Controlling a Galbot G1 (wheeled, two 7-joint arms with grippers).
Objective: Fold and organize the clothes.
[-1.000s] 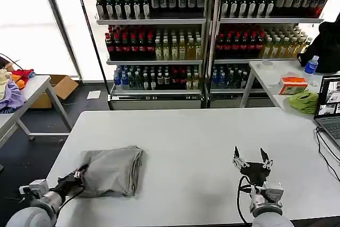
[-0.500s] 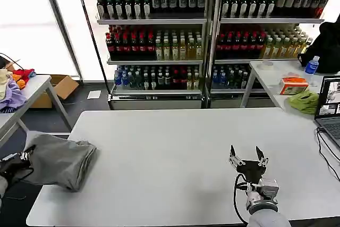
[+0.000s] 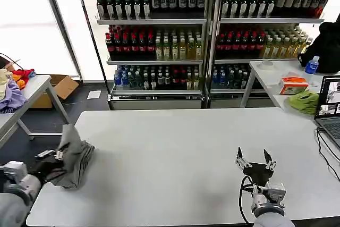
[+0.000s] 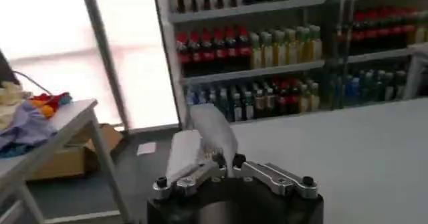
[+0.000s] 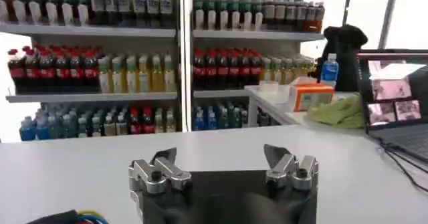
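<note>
A folded light grey T-shirt hangs bunched and tilted at the white table's left edge, partly lifted off the top. My left gripper is shut on its near edge; in the left wrist view the fingertips meet on the grey cloth. My right gripper hovers open over the table's front right, nothing between its fingers.
A side table at the left carries purple and orange fabrics, with a cardboard box behind it. Bottle shelves line the back. The right-hand table holds a lime-green cloth, an orange box and a laptop.
My left gripper pulled the folded shirt leftwards across the table to its left edge and raised it, so it now stands bunched. The right gripper stayed nearly in place.
</note>
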